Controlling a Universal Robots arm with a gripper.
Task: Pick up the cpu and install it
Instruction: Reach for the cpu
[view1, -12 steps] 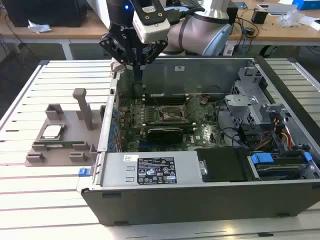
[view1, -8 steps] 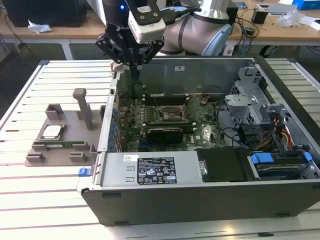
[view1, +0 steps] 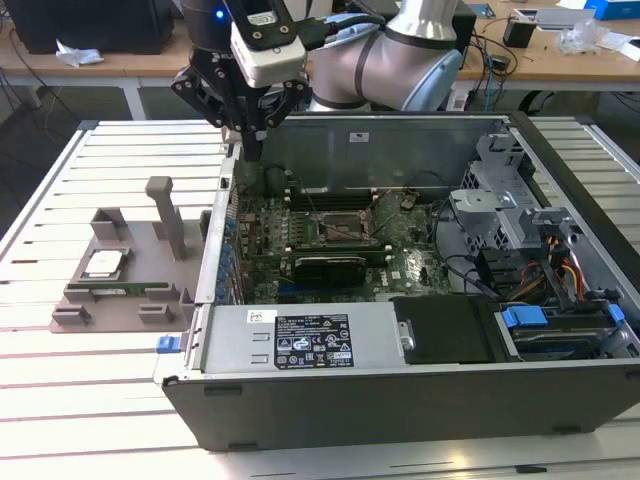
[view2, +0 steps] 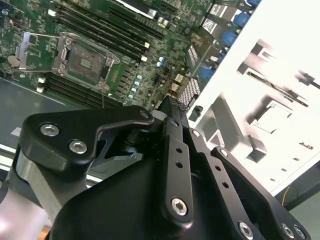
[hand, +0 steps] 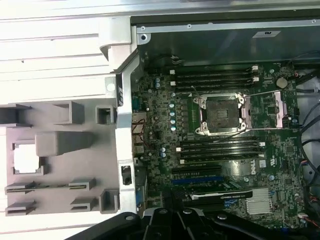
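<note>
Step in hand: approach for pickup. The gripper (view1: 250, 148) hovers over the computer case (view1: 400, 400) side wall, jaws closed on nothing. The cpu (view1: 103, 264) lies in the grey tray (view1: 140, 255), well apart. Judged requirement: grasping needs opened jaws centred above the chip.

Exterior overview, both wrist views over motherboard (hand: 280, 180) (view2: 30, 15)

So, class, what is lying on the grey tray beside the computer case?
On the tray, the cpu lies flat, shiny face up, and a green memory stick sits in a slot beside it. The tray surface beneath the cpu is covered.
</note>
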